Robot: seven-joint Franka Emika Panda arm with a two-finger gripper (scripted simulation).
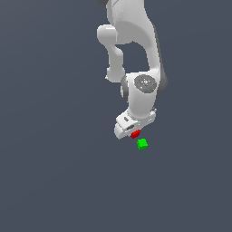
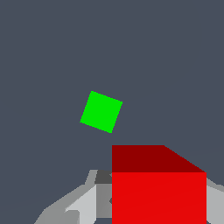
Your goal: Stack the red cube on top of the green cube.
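Plain slate-grey ground [image 1: 54, 181] filled both views, flat and unmarked, with nothing in view but the arm and two small blocks.

From the exterior view the white arm [image 1: 140, 63] reached down from the upper part of the picture, its wrist bent so that the gripper [image 1: 134, 132] pointed at the ground. The red cube [image 1: 135, 134] sat right at the gripper's tip, partly hidden by the white hand, with only a small red patch showing beneath it. The green cube [image 1: 142, 144] lay just beside the red cube, on the side away from the arm and slightly toward the exterior view's right, close but with a narrow strip of grey between them.

In the wrist view the red cube [image 2: 158, 197] loomed large and close, held between the grey fingers [image 2: 81, 205] that flanked it on either side, so the jaws stood clamped on it. Its faces looked square to the camera, with no longer side. The green cube [image 2: 101, 111] rested alone on the ground beyond the red cube, turned a little so its edges ran askew to those of the red one. The red cube was held up off the ground.
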